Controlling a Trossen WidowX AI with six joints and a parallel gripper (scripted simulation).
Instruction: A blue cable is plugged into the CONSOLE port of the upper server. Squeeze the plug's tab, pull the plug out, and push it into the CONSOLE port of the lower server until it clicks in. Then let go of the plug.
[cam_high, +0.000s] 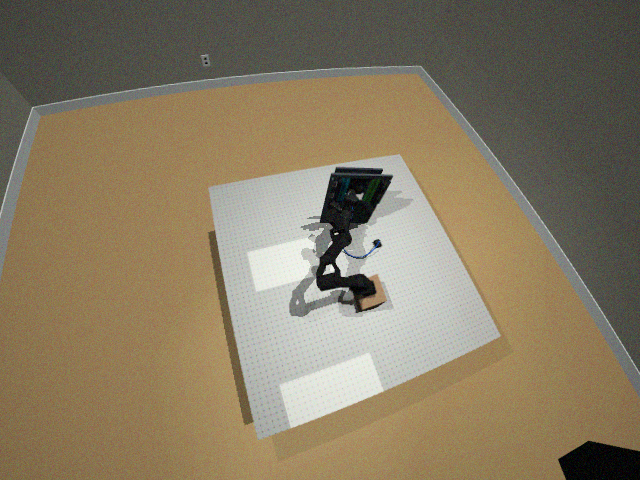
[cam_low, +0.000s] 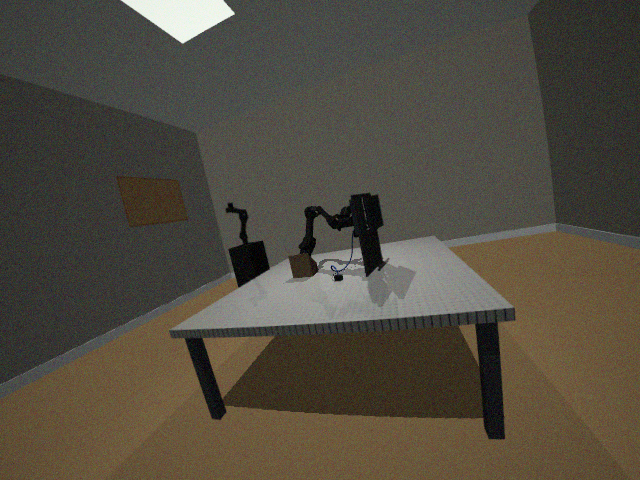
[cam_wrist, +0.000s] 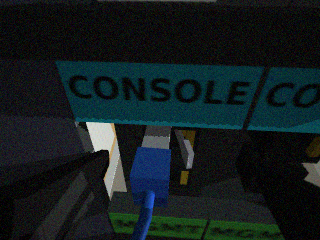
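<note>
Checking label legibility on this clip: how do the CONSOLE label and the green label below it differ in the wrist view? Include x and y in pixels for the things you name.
The CONSOLE label (cam_wrist: 165, 117) is teal, while the MGMT label (cam_wrist: 160, 233) is green. The CONSOLE label stands above the blue plug (cam_wrist: 151, 172); the MGMT label lies below it, partly behind the cable (cam_wrist: 145, 215). The CONSOLE label looks larger and reads clearly, whereas the MGMT label is small and dim. Both carry dark capital letters.

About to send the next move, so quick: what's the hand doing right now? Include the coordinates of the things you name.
Hand (cam_wrist: 180, 162): open, holding nothing; the blue plug (cam_wrist: 151, 175) sits between its spread fingers.
</note>
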